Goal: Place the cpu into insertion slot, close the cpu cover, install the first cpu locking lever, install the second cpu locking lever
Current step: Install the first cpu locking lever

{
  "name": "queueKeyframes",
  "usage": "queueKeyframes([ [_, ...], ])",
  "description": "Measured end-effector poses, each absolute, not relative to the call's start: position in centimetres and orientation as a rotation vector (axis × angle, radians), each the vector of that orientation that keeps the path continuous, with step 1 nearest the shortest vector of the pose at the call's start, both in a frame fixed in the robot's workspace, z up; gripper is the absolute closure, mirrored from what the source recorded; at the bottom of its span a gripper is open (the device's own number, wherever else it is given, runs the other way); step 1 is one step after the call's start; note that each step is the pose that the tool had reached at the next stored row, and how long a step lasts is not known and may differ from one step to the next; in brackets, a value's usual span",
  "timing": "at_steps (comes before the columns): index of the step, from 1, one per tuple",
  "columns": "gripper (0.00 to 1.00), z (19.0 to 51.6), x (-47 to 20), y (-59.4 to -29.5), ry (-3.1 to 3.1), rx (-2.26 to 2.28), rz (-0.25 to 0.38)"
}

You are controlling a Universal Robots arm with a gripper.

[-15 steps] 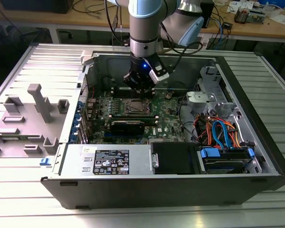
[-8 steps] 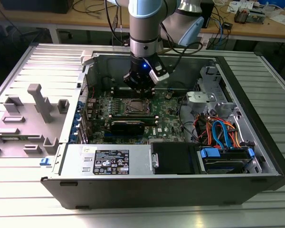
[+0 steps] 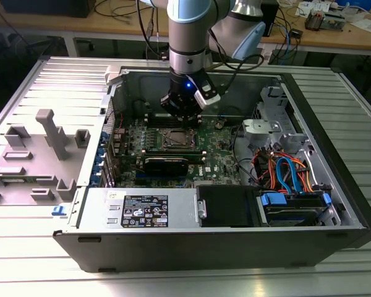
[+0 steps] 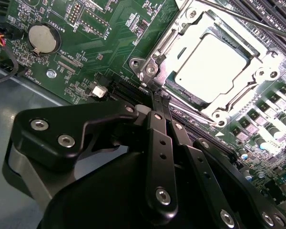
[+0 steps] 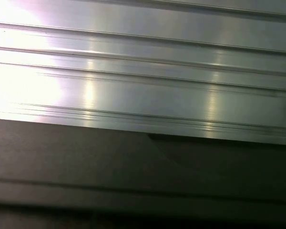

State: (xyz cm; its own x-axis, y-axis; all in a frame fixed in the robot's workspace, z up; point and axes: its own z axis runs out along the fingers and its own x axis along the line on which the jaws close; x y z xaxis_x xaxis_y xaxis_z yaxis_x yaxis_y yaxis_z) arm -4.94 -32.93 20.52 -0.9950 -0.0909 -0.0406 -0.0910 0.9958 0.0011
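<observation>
In the exterior view the gripper (image 3: 184, 116) hangs inside the open computer case (image 3: 334, 179), just above the motherboard (image 3: 219, 154), at about 12 o'clock from the insertion slot (image 3: 178, 138). In the second wrist view the black fingers (image 4: 160, 125) stand pressed together with no gap between them, and they hold nothing – their tips are close to the socket's edge. The cpu (image 4: 210, 67) lies flat in the insertion slot, its pale metal top bright in the light. The cpu cover (image 4: 181, 42) seems to lie down over the chip as a silver frame around it, though the glare makes this hard to confirm. A round coin battery (image 4: 42, 39) sits on the green board at about 9 o'clock from the socket in this view – well apart from it.
</observation>
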Motion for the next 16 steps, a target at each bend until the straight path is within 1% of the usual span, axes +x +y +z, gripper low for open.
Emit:
queueKeyframes([
  [16,0.89,20.6,-4.93,-32.96,3.098,-0.141,0.004],
])
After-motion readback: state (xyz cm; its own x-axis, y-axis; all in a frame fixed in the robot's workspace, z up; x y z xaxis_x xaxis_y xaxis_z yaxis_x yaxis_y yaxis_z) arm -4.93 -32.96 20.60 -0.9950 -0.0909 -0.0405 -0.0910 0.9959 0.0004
